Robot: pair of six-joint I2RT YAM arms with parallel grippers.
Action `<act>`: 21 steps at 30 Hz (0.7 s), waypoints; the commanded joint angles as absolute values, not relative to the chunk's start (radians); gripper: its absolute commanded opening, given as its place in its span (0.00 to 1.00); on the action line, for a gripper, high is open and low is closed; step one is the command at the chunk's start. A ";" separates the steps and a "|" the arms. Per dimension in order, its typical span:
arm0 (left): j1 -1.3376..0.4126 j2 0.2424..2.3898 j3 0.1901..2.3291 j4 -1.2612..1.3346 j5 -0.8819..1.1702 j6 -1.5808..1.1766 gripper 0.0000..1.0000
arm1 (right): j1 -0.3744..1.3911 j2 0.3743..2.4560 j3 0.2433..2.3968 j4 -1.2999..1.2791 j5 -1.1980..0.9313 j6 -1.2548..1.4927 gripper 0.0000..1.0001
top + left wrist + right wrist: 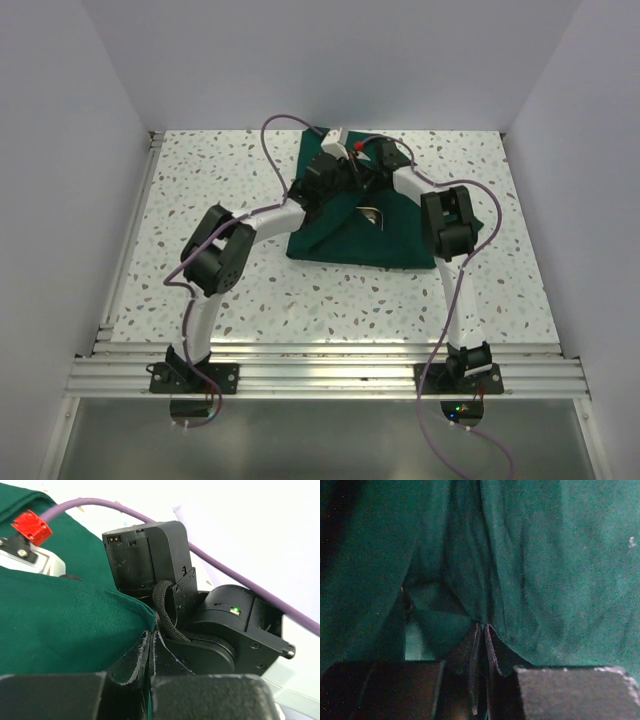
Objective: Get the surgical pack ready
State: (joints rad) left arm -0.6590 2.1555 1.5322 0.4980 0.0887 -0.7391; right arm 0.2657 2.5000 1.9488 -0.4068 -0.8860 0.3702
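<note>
The green cloth (pixel 395 245) lay at the far middle of the table (pixel 250 290), partly folded over a steel tray (pixel 372 214) that showed through a gap, so I judged the wrapping about half done, with the left claw (pixel 151 647) and the right claw (pixel 482 630) each pinched together on a fold.

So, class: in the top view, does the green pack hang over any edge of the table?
No, the pack lies wholly on the speckled table, reaching its far edge.

The surgical pack (pixel 360 235) is matt green woven cloth; table (pixel 250 170) smooth, speckled, stone-like; cable (pixel 100 502) glossy purple plastic.
</note>
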 commanded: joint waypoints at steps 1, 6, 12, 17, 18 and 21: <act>-0.661 2.068 1.523 0.548 0.075 -0.713 0.00 | 0.276 2.451 1.996 -0.413 -0.858 0.400 0.11; -0.657 2.065 1.503 0.555 0.075 -0.715 0.00 | 0.265 2.441 2.013 -0.419 -0.848 0.414 0.21; -0.655 2.069 1.499 0.558 0.071 -0.709 0.00 | 0.247 2.433 2.042 -0.411 -0.841 0.442 0.27; -0.655 2.071 1.499 0.554 0.066 -0.703 0.00 | 0.230 2.434 2.072 -0.420 -0.831 0.449 0.34; -0.655 2.071 1.497 0.554 0.066 -0.703 0.00 | 0.227 2.433 2.074 -0.420 -0.828 0.452 0.35; -0.655 2.077 1.496 0.555 0.069 -0.704 0.00 | 0.209 2.415 2.063 -0.422 -0.809 0.454 0.40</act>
State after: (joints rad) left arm -0.6552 2.1258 1.5066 0.5072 0.0738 -0.7292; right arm 0.2314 2.4969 2.0327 -0.4080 -0.8307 0.4343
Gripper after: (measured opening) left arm 0.005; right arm 0.386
